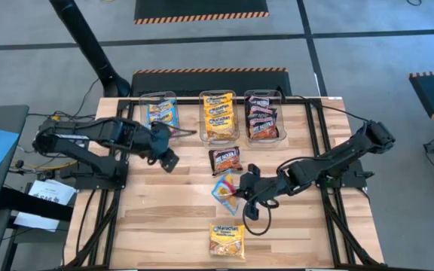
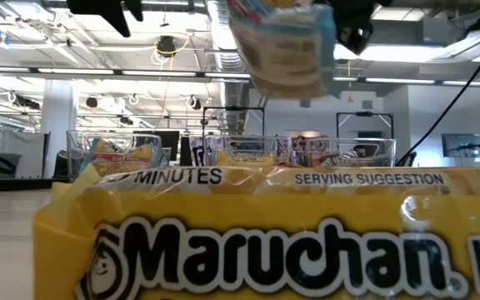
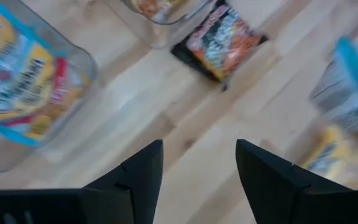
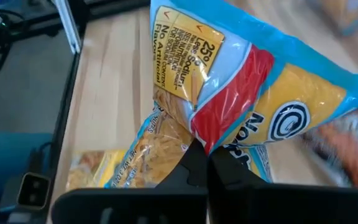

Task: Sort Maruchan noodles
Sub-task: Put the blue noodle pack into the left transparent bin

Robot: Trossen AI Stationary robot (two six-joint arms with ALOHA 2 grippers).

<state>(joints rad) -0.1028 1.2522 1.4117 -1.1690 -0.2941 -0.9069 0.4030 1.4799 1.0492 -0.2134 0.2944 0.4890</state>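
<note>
My right gripper [image 1: 241,193] is shut on a light blue-pink noodle packet [image 1: 224,188] over the middle of the table; the low view shows that packet [image 2: 286,46] high above the tabletop. My left gripper [image 1: 170,159] hovers open over bare wood just near of the left bin, touching nothing [image 3: 199,146]. A black-red packet [image 1: 225,159] lies flat between the two grippers. A yellow-orange packet [image 1: 227,241] lies flat by the near edge and fills the low view [image 2: 248,242]. My right gripper [image 4: 207,168] pinches the light blue-pink packet between its two shut fingers at the red band near one edge [image 4: 219,134]. The fingers come from the table's right side. The packet is lifted clear of the table and stands tilted beyond the fingertips.
Three clear bins stand in a row at the far edge: the left one [image 1: 159,113] holds light blue packets, the middle one [image 1: 218,117] yellow-orange ones, the right one [image 1: 262,117] black-red ones. Bare wood shows on the near left and near right.
</note>
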